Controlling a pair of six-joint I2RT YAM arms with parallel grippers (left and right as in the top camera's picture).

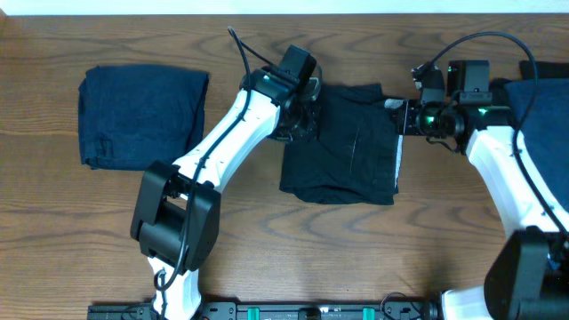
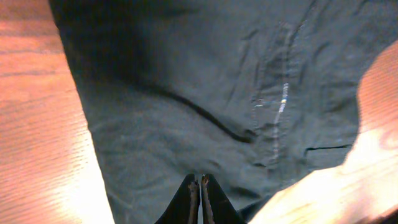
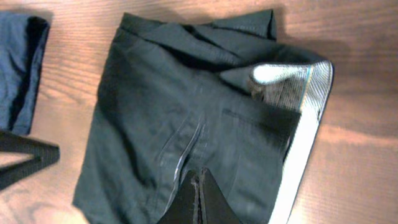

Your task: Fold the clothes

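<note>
black garment partly folded, left gripper and right gripper both closed tight at its 2 sides, pinch unclear; next fold likely needs a firm edge grasp.

No readable text, labels, brands or numbers anywhere in view.

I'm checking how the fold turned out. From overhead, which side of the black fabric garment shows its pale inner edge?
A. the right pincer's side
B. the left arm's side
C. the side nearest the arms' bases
A: the pale inner edge runs down the black fabric garment's side next to the right pincer.
</note>
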